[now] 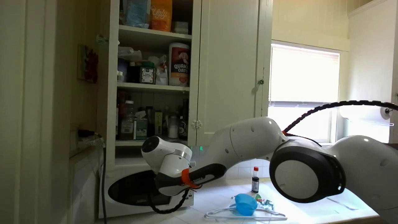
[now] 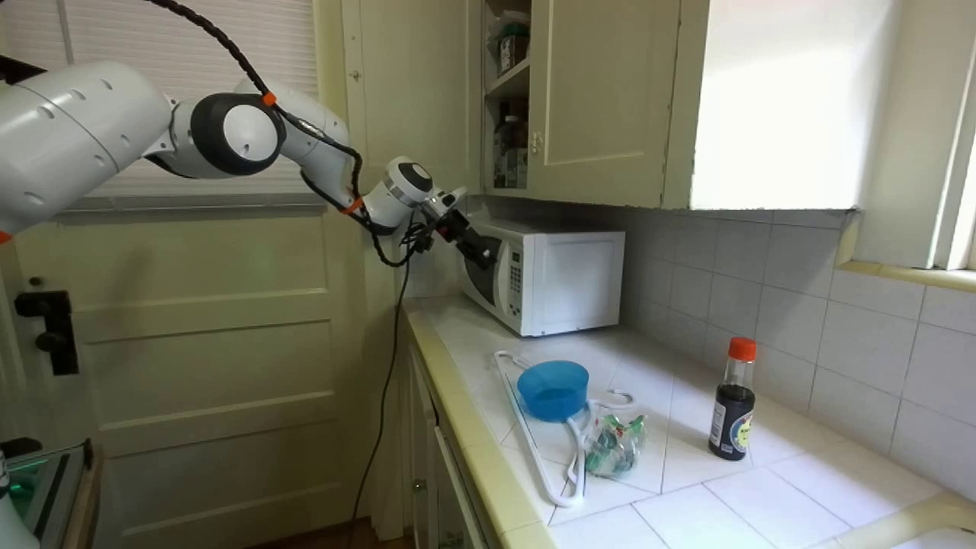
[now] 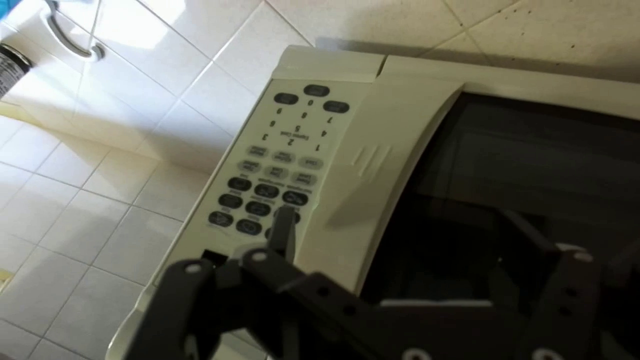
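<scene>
A: What's the largest thing about the gripper?
B: A cream wall cupboard, higher than the jaws. Lower than them runs the tiled countertop.
A: And right in front of the jaws?
B: A white microwave oven standing on that countertop, its dark-windowed door closed and facing them.
A: Next in size?
B: A white clothes hanger, lying flat, below the jaws and well apart from them.
A: How do the jaws stand?
B: Spread. In the wrist view the microwave's handle shows between them; whether either side touches it, I can't tell.
A: What's beside that handle?
B: The keypad. One side of the jaws covers a few of its buttons in the wrist view; the other overlaps the dark window of the door.
A: Anything smaller?
B: Yes, all well below the jaws. A translucent blue bowl sits over the hanger's frame, though I can't tell whether it rests on it. Farther from the jaws than the bowl, a red-capped bottle of dark sauce stands upright. Smallest is a crumpled plastic packet, just beside the hanger.
</scene>
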You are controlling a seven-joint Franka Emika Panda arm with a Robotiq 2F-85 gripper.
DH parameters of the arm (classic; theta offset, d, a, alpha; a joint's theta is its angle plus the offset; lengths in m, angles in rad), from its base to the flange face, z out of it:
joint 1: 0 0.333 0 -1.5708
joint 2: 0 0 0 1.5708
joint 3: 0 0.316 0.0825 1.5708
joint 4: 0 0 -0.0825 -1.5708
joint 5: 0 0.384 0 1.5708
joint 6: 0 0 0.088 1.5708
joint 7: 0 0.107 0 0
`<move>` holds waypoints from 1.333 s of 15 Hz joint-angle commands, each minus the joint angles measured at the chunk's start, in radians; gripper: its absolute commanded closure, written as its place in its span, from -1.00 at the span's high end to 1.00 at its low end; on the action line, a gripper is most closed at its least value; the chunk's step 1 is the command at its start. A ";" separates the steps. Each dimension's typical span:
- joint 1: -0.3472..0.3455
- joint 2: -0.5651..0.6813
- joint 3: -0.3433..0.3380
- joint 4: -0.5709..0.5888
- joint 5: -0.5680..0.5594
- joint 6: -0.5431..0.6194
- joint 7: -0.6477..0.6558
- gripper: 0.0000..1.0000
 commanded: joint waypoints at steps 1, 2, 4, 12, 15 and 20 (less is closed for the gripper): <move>0.018 0.046 -0.019 0.068 0.013 -0.094 0.059 1.00; 0.018 0.046 -0.021 0.068 0.016 -0.117 0.080 1.00; 0.014 0.048 -0.024 0.071 0.022 -0.160 0.123 1.00; 0.008 0.092 -0.027 0.149 0.049 -0.288 0.217 1.00; 0.019 0.083 -0.022 0.158 0.086 -0.395 0.256 1.00; 0.019 0.087 -0.013 0.172 0.125 -0.465 0.263 1.00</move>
